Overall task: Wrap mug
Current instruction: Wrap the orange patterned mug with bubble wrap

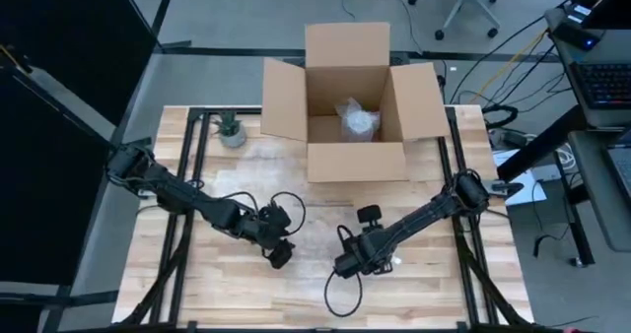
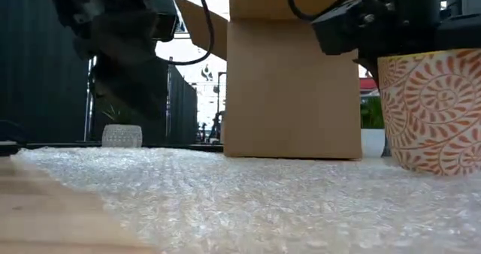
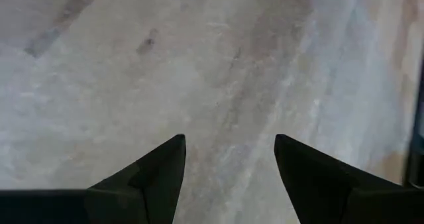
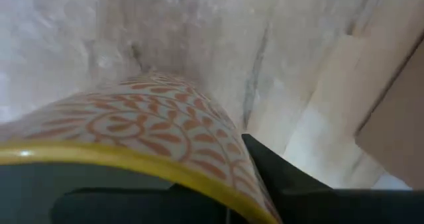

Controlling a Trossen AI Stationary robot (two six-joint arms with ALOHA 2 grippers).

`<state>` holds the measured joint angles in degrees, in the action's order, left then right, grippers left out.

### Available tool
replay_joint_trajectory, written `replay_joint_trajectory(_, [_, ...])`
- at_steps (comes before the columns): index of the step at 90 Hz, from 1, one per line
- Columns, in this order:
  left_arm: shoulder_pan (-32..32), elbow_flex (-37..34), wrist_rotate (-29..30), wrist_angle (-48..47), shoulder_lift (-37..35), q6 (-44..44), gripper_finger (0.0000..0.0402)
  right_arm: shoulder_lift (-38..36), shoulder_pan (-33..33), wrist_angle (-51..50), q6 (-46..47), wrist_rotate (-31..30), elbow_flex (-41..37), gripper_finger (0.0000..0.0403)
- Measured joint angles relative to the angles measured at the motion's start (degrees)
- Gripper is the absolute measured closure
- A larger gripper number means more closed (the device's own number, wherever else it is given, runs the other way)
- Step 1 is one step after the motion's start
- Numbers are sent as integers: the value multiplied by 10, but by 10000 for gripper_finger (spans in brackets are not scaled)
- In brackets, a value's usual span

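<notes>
The setting looks like a robotics lab or workshop. A light wooden table (image 1: 315, 294) on a black metal frame stands on a grey floor, and beyond the table's far edge are the base of a wheeled office chair (image 1: 463, 6) and loose cables (image 1: 513, 62). To the table's right a desk carries a keyboard (image 1: 603, 82), and to its left stand dark panels (image 1: 59, 87).

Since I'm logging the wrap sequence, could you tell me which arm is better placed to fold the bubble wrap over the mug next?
Probably the left. The left gripper hangs open and empty over the bubble wrap, while the right gripper is shut on the mug, holding it on the sheet.
</notes>
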<state>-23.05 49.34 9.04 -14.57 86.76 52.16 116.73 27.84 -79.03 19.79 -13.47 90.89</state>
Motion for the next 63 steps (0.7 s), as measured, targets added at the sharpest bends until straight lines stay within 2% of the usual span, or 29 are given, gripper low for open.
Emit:
replay_joint_trajectory(8, [-3,18,0,-35,-21,-6,180,-21,6,5,17,-1,0,392])
replay_joint_trajectory(15, [-4,22,24,-90,-42,-17,180,-41,6,30,31,-7,1,392])
replay_joint_trajectory(31, [-2,18,156,-248,-67,-16,180,-64,5,189,42,-49,2,392])
replay_joint_trajectory(37, [5,5,177,-286,-67,-6,180,-60,5,267,32,-47,-5,392])
replay_joint_trajectory(46, [17,-29,178,-285,-67,-2,180,-46,6,359,27,-41,-24,392])
replay_joint_trajectory(63, [25,-90,166,-224,-66,20,180,-25,7,344,50,-42,-53,392])
